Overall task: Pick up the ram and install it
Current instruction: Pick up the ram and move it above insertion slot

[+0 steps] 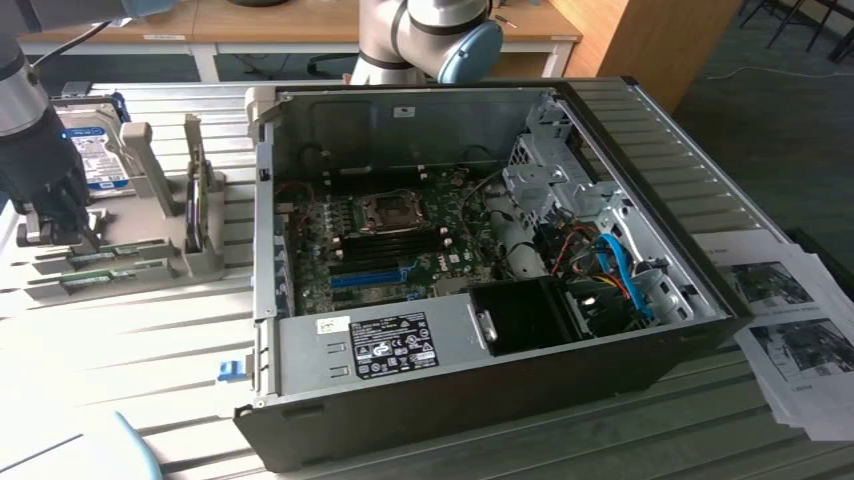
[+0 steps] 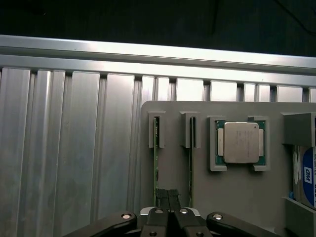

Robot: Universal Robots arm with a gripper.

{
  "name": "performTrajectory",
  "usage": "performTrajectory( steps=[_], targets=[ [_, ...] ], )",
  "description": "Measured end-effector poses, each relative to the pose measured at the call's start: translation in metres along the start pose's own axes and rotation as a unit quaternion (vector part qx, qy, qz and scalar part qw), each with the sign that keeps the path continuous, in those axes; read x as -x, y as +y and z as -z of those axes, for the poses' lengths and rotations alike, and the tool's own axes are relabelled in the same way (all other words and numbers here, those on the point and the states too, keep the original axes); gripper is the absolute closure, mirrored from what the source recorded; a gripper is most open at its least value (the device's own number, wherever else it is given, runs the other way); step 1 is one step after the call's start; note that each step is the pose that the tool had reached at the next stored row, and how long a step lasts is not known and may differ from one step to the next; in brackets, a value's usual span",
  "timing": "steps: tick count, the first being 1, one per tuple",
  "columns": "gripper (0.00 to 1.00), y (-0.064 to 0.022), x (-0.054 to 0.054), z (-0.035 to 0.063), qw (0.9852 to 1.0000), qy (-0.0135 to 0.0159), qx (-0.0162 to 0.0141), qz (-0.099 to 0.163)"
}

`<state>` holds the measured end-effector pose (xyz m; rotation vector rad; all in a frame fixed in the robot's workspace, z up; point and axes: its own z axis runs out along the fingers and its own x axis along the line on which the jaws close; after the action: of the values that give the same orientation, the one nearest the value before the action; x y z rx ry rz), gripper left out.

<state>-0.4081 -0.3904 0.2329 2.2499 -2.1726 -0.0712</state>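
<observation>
Hard drive (image 2: 308, 177) mostly beyond the edge

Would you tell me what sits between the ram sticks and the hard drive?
A processor chip, seated in the grey holder, shown in the wrist view.

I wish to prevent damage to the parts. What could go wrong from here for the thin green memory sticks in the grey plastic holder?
The black gripper is shut, apparently beside the nearest thin green ram stick, not around it: it might bend it. The second green stick stands close and might be knocked.
</observation>
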Motion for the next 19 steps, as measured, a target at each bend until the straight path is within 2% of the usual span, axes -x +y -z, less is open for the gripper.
performTrajectory(
  steps=[4, 5, 6, 7, 19],
  targets=[
    [0.90, 0.0000, 0.0000, 0.0000, 1.0000, 0.0000, 0.0000, 0.000],
    [0.84, 0.0000, 0.0000, 0.0000, 1.0000, 0.0000, 0.0000, 0.000],
    [0.84, 0.0000, 0.0000, 0.0000, 1.0000, 0.0000, 0.0000, 0.000],
    [0.77, 0.0000, 0.0000, 0.0000, 1.0000, 0.0000, 0.0000, 0.000],
    [0.77, 0.0002, -0.0066, 0.0002, 1.0000, 0.0000, 0.0000, 0.000]
  ],
)
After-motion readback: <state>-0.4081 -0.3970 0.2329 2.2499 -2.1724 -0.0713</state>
